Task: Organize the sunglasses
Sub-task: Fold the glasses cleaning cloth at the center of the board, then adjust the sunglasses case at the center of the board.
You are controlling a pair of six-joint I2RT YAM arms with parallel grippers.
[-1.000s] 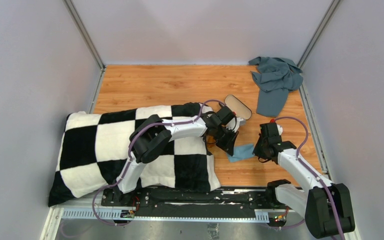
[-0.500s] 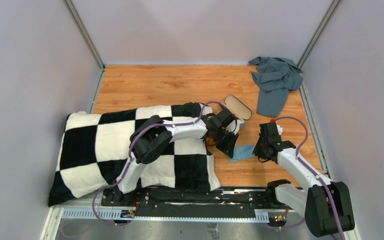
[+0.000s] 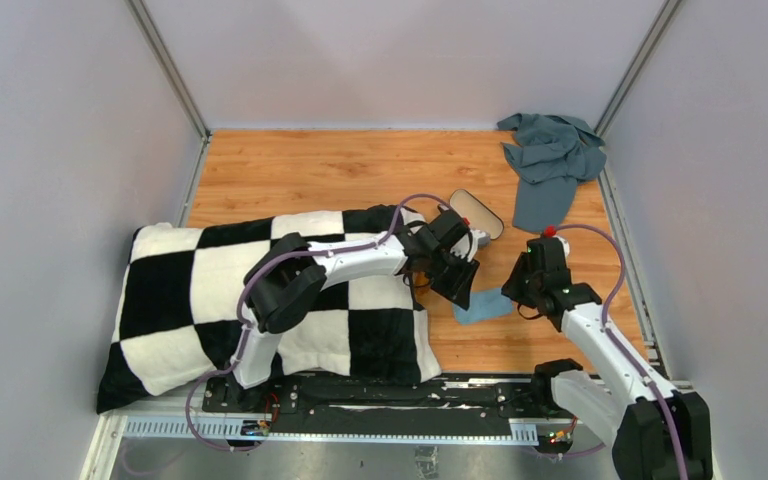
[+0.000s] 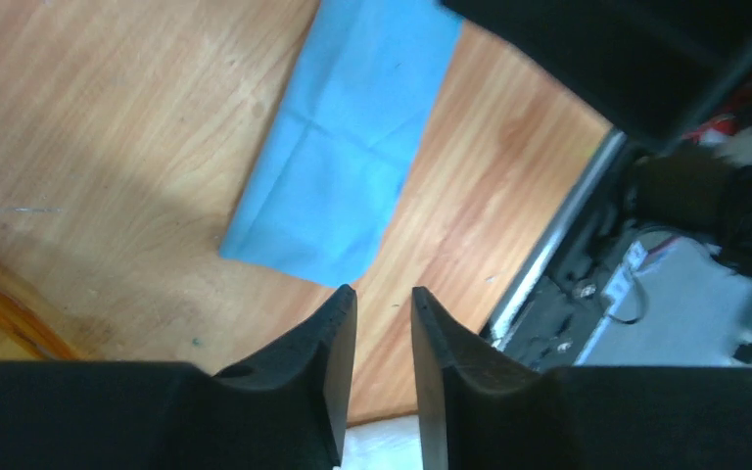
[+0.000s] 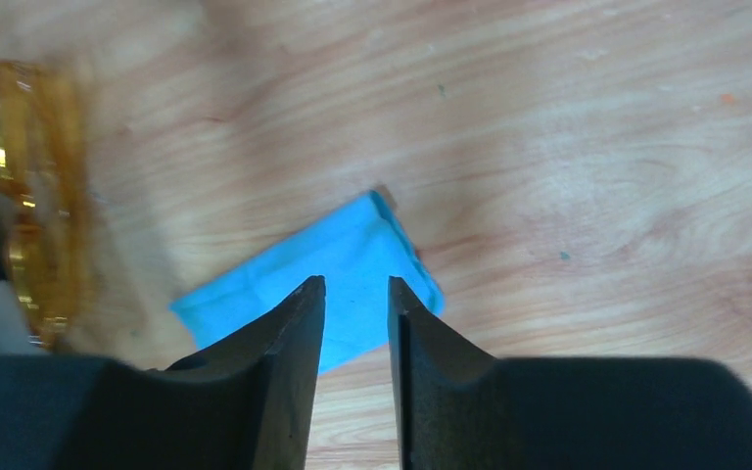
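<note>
A small light-blue cloth point(image 3: 482, 305) lies flat on the wooden table between my two grippers. The left gripper point(image 3: 457, 287) hovers at its left edge, open by a narrow gap point(image 4: 382, 294) with nothing in it; the cloth point(image 4: 352, 147) lies just past the fingertips. My right gripper point(image 3: 515, 290) hangs over the cloth's right part, also open point(image 5: 354, 284) and empty above the cloth point(image 5: 352, 245). The amber sunglasses point(image 5: 34, 196) lie left of the cloth, blurred, and show as an orange edge point(image 4: 0, 308) in the left wrist view. In the top view the left arm mostly hides them.
An open black case with beige lining point(image 3: 477, 213) lies just behind the left gripper. A black-and-white checked pillow point(image 3: 210, 300) fills the near left. A crumpled grey-blue garment point(image 3: 550, 160) sits in the back right corner. Walls enclose three sides.
Both grippers have gone from shut to open. The right arm has lifted and shifted slightly back; the left gripper has barely moved. The cloth lies flat and free.
</note>
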